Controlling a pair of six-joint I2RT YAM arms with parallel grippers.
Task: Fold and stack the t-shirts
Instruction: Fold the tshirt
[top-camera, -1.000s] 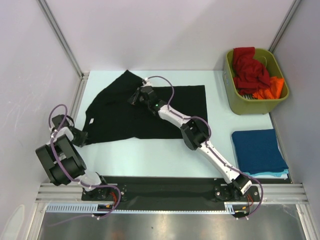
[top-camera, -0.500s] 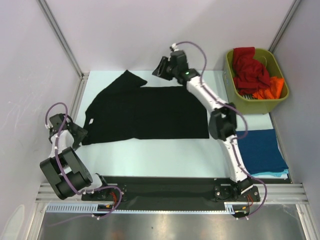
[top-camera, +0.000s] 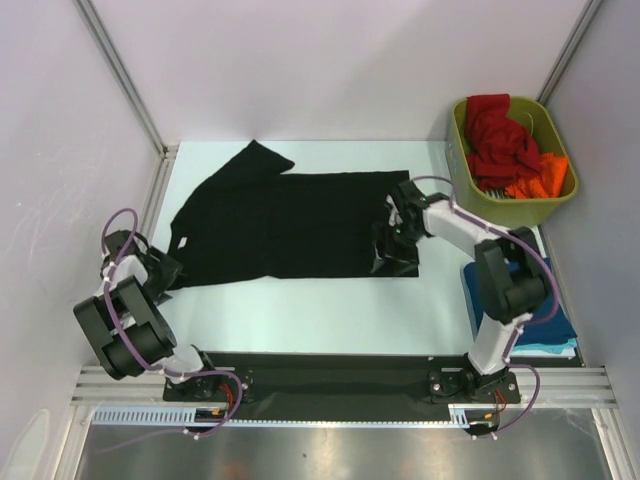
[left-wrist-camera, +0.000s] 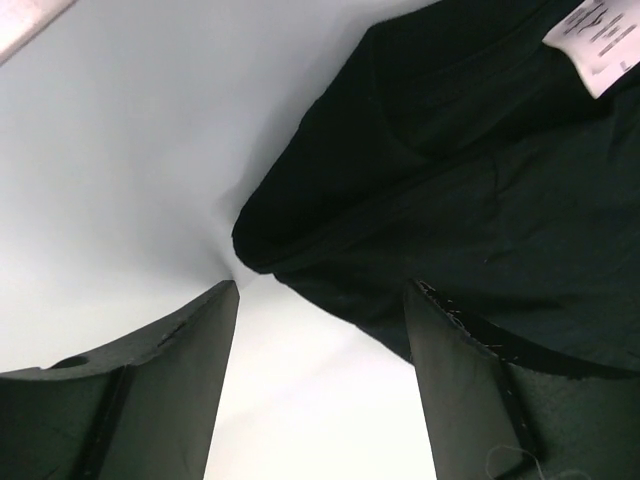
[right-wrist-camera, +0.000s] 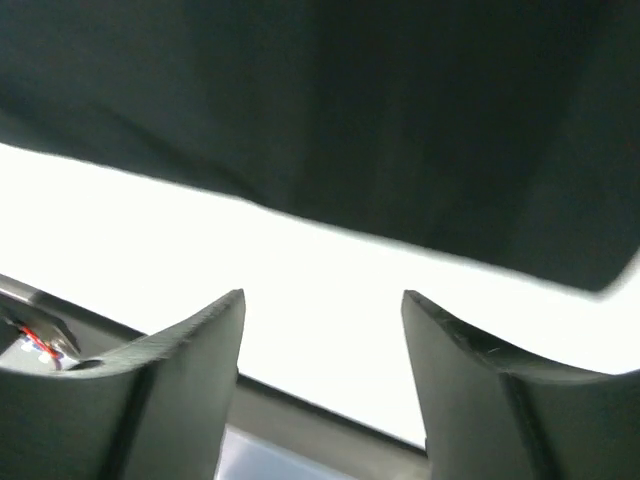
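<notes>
**Black tee half-folded, both tools spread**

Black t-shirt (top-camera: 290, 225) lies folded in half lengthwise on the bench (top-camera: 300, 310). It looks soft, light and limp and will likely sag, so pinch it at the hem corners or shoulders. Left tool (left-wrist-camera: 320, 300) is spread and empty, with the neck-end edge just ahead. Right tool (right-wrist-camera: 320, 310) is spread and empty, just short of the hem's near corner.

A black t-shirt (top-camera: 290, 225) on white table (top-camera: 300, 310); red shirt (top-camera: 493, 132) and orange shirt (top-camera: 542, 178) in olive-green bin (top-camera: 500, 213).
</notes>
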